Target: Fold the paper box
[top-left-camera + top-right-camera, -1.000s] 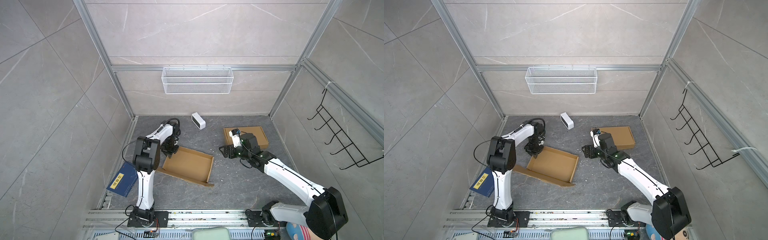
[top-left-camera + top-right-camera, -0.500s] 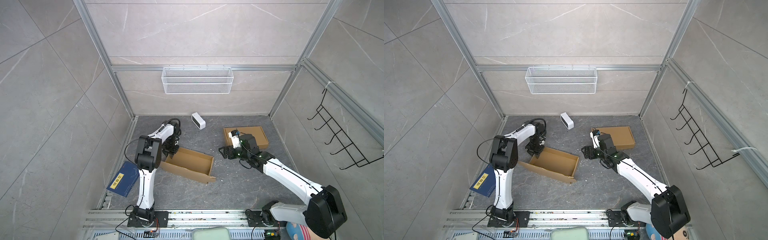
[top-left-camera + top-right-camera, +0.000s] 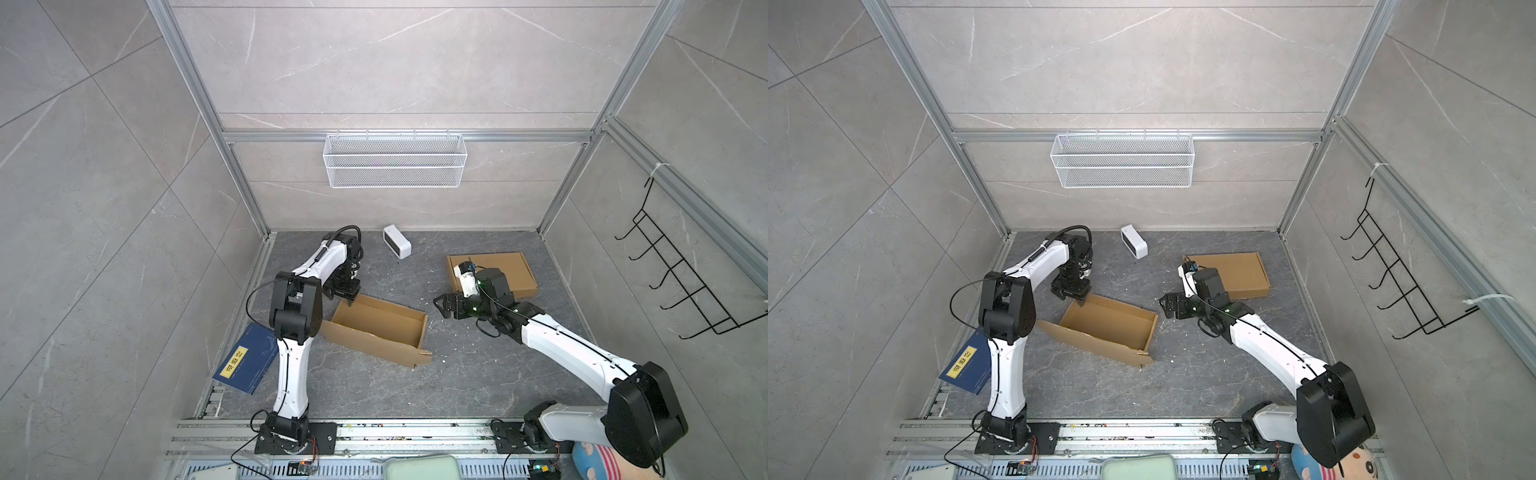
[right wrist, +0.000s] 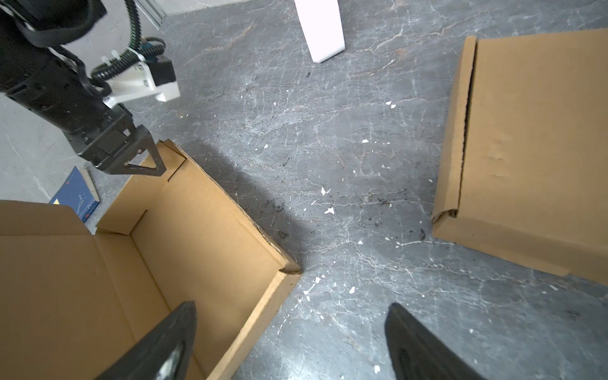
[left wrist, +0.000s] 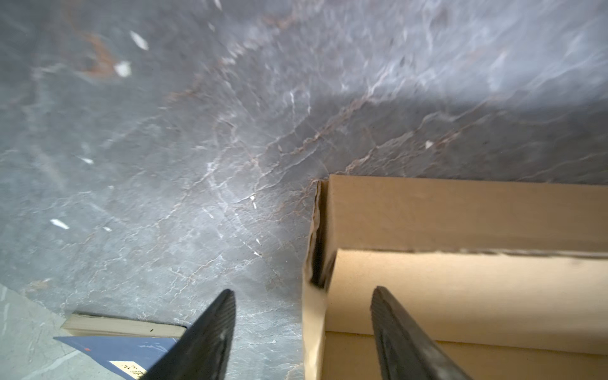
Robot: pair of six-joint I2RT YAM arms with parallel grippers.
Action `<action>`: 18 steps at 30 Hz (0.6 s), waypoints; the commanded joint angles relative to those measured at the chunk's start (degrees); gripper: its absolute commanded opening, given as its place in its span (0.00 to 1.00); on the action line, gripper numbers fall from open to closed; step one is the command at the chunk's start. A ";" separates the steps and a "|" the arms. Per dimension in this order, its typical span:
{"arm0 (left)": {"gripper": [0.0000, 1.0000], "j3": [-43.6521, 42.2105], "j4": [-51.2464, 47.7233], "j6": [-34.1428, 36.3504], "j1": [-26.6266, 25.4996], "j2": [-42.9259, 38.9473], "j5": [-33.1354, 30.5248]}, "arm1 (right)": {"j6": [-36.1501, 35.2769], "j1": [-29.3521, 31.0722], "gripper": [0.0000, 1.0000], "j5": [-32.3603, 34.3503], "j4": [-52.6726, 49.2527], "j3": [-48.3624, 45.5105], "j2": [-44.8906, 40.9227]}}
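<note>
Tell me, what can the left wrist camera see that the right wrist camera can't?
Only the left wrist camera shows both fingers of the left hand spread open, one on each side of a wall of the open cardboard box. Only the right wrist camera shows the closed flat cardboard box, the white device and the open right hand. Both show the open cardboard box, the blue book and the grey floor.

Grey marbled floor (image 3: 478, 374) bearing open box (image 3: 374, 322), flat box (image 3: 511, 270), white block (image 3: 397, 242), blue book (image 3: 245, 361) at edge; scattered white flecks (image 4: 329, 210), possibly paper.
</note>
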 commanded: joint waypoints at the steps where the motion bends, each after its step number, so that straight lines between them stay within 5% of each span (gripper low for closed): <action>1: 0.77 2.59 -2.95 0.79 0.23 -5.41 -0.09 | 0.65 -0.05 0.99 -0.76 0.31 0.95 1.47; 6: 0.90 2.55 -0.76 0.94 0.29 -10.20 0.08 | 1.01 -0.05 0.99 2.65 -6.22 6.01 3.85; 7: 0.99 2.22 0.19 0.70 0.37 -11.24 -0.19 | 0.85 -0.05 0.99 3.81 -7.52 7.06 4.09; 18: 1.00 -2.91 14.24 1.23 1.32 -22.66 -14.33 | 2.33 0.50 0.99 27.93 -7.19 8.78 -2.86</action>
